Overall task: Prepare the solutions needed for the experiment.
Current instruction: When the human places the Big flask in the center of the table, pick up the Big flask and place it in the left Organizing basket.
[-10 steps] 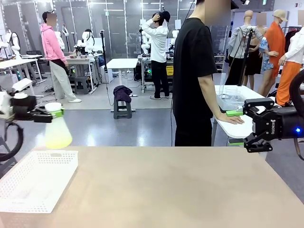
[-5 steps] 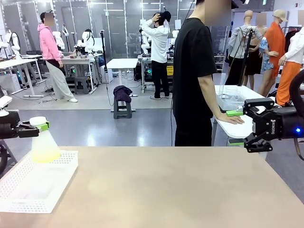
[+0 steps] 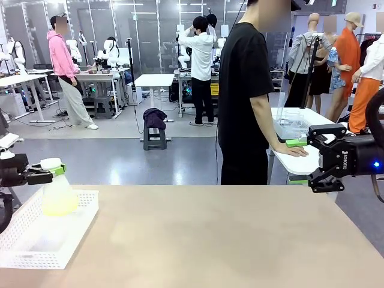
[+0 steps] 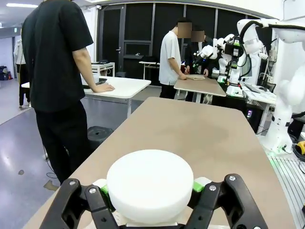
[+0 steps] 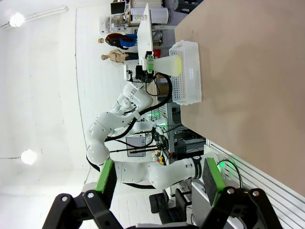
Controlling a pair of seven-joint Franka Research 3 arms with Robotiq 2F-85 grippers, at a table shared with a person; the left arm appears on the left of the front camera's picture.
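A translucent conical flask (image 3: 59, 197) with a white cap (image 4: 150, 185) holds a small amount of pale yellow-green solution (image 3: 59, 206). My left gripper (image 3: 50, 170) is shut on the flask's neck just under the cap, green pads (image 4: 198, 184) pressed on both sides. The flask is held upright over the far left part of a white mesh basket (image 3: 57, 240), its base about at rim height. My right gripper (image 3: 296, 161) hovers open past the table's right far corner, fingers (image 5: 214, 182) wide apart with nothing between them. The right wrist view shows the flask (image 5: 170, 65) and basket (image 5: 189, 76) far off.
The tan table (image 3: 216, 240) stretches from the basket to the right edge. A person in black (image 3: 246, 96) stands beyond the far edge, one hand (image 3: 292, 150) on a neighbouring white table (image 3: 303, 162).
My left gripper has carried the flask left and downward, from above the table's left far corner to low over the white basket. The right gripper has not moved.
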